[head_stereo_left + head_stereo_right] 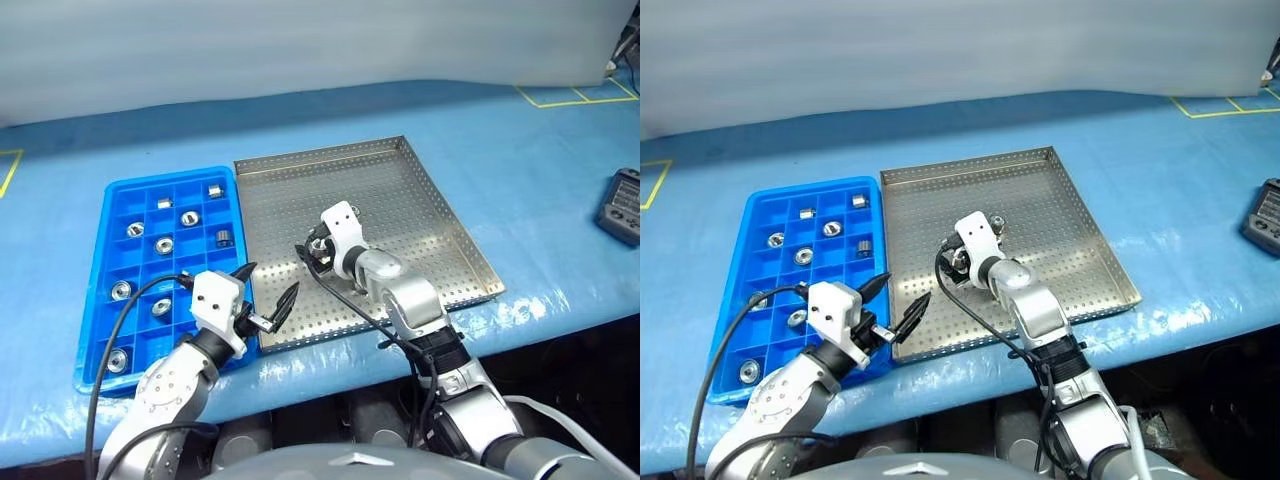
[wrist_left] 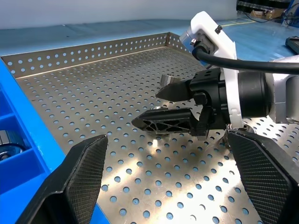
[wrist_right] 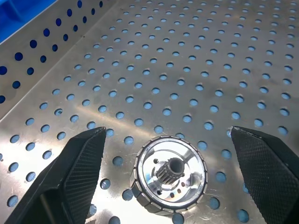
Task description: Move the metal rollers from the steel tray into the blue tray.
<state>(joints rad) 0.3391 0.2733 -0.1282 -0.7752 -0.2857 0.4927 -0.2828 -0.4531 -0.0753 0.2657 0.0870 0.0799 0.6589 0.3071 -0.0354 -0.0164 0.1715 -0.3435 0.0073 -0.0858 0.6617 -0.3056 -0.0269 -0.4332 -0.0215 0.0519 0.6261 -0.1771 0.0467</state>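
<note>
Right hand (image 1: pixel 313 252) is down over the steel tray (image 1: pixel 420 215), and from the head view its own white housing hides most of what sits beneath it. The right wrist view clears that up: one metal roller (image 3: pixel 170 173) lies flat on the perforated floor, square between the two wide-spread fingers (image 3: pixel 79 168), neither pad touching it. A second roller peeks out just behind the right hand in the right eye view (image 1: pixel 997 224), half covered. Left hand (image 1: pixel 267 295) hangs open and empty over the near corner of the steel tray, beside the blue tray (image 1: pixel 105 260). Blue tray on the blue bench (image 1: pixel 520 150) holds rollers one to a compartment; nine or so, the near ones partly hidden by the left arm and cable. A dark device (image 1: pixel 622 205) is clipped by the right edge
</note>
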